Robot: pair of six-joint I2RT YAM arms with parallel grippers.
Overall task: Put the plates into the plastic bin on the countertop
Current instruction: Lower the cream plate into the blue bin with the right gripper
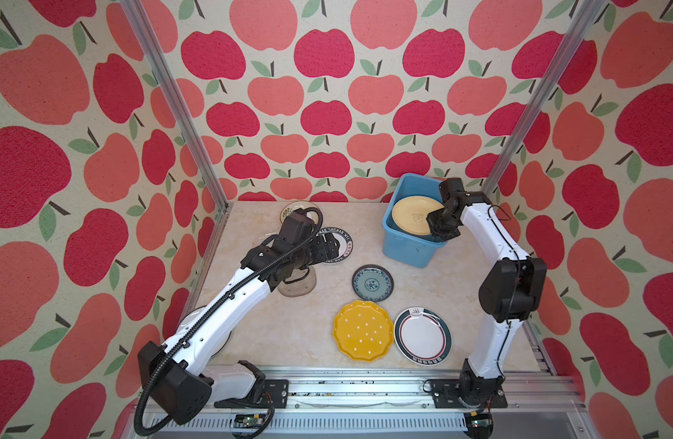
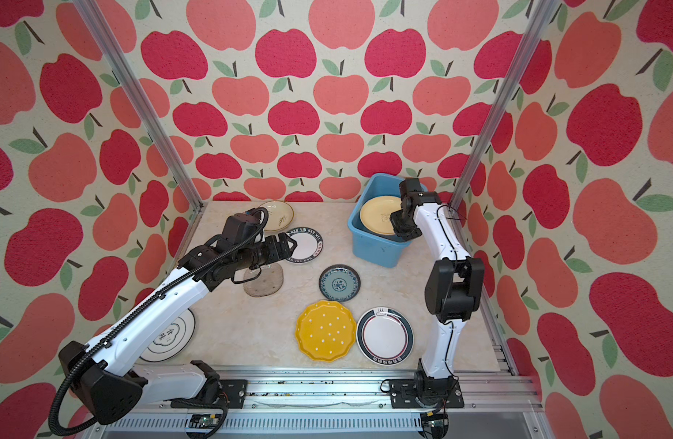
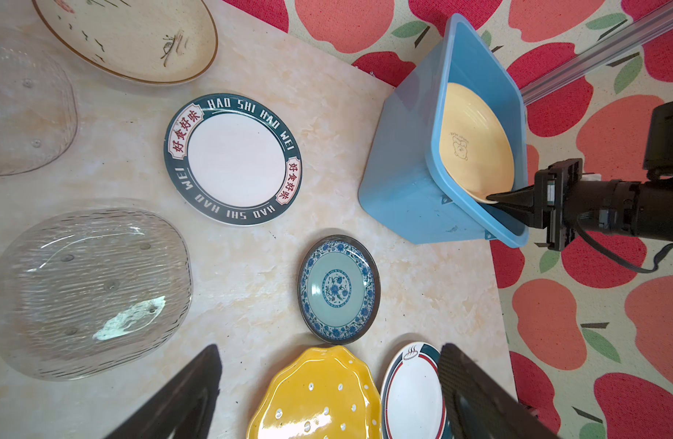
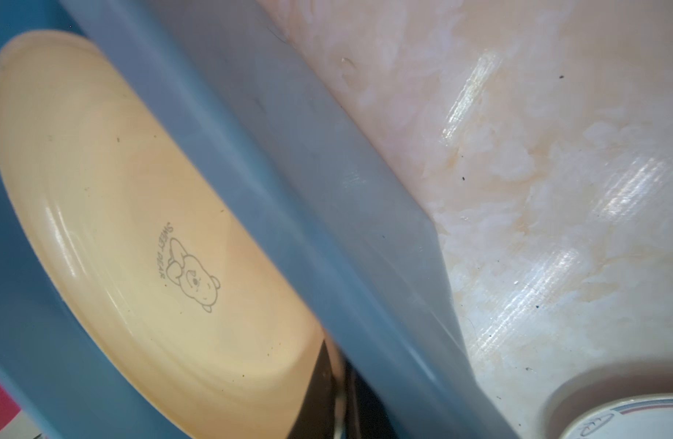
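Pale yellow plate pinched by right fingers; left fingers wide apart.

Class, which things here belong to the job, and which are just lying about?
Job: plastic bin; pale yellow plate; scalloped yellow plate; blue plate; cream plate; lettered plate; steam-logo plate; glass plate; second glass plate; ringed white plate; countertop.
Just there: apple-patterned walls; aluminium rails.

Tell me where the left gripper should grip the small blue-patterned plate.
Probably its dark rim, at the left edge in both top views. The small blue-patterned plate lies flat on the countertop, bare there, while the scalloped yellow plate crowds its near edge. With the left gripper open, slide one finger under the lip.
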